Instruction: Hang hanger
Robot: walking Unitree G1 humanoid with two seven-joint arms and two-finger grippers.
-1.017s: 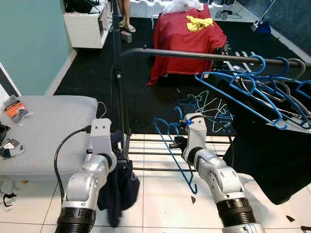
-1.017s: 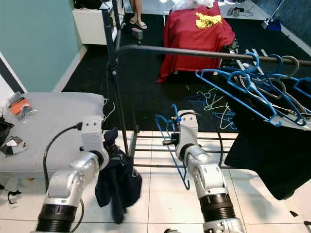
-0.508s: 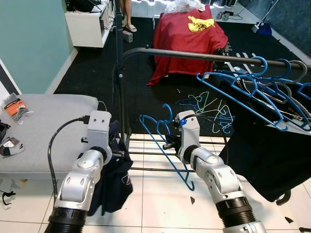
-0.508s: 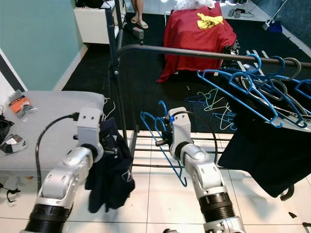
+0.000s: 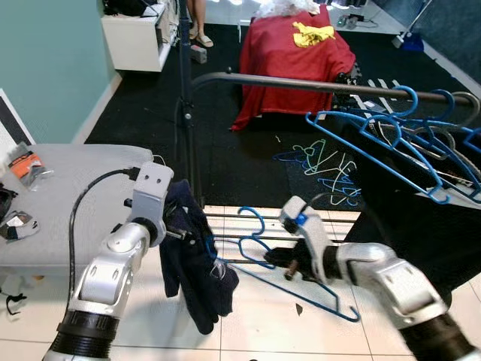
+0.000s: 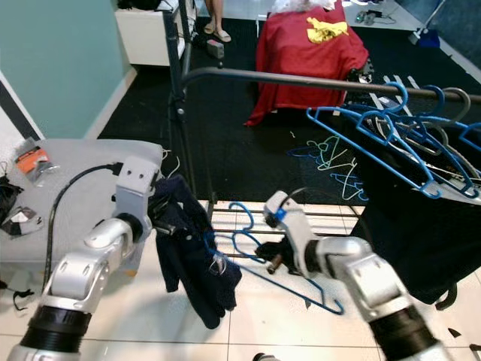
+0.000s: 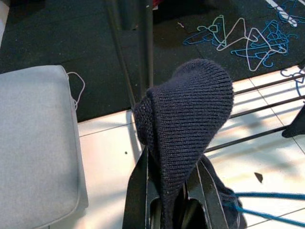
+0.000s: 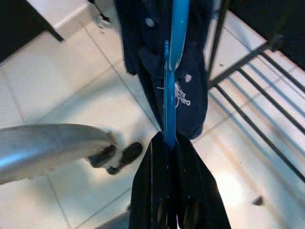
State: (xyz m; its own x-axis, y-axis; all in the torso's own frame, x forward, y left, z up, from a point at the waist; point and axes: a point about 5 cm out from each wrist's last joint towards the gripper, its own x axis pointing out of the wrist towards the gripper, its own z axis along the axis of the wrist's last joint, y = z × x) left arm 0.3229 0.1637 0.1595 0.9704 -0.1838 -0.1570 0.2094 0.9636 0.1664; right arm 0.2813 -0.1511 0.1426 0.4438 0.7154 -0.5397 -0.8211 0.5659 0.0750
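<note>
The left gripper [image 7: 167,200] pinches a dark ribbed-knit garment [image 5: 197,263] hanging limp above the white tile floor [image 5: 255,323]. The right gripper [image 8: 171,157] clamps a thin blue plastic hanger [image 5: 289,274], apparently poking into the cloth, below the metal rail [image 5: 301,84].

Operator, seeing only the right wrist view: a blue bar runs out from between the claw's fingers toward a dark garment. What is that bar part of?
Observer: A blue hanger, gripped by the right claw and tilted low over the tiled floor.
Operator: Who holds the garment?
Observer: The left claw pinches the navy knit garment, which hangs down from it.
Operator: Where would the hanger go?
Observer: A dark rail runs above, with more blue hangers bunched at its right end.
</note>
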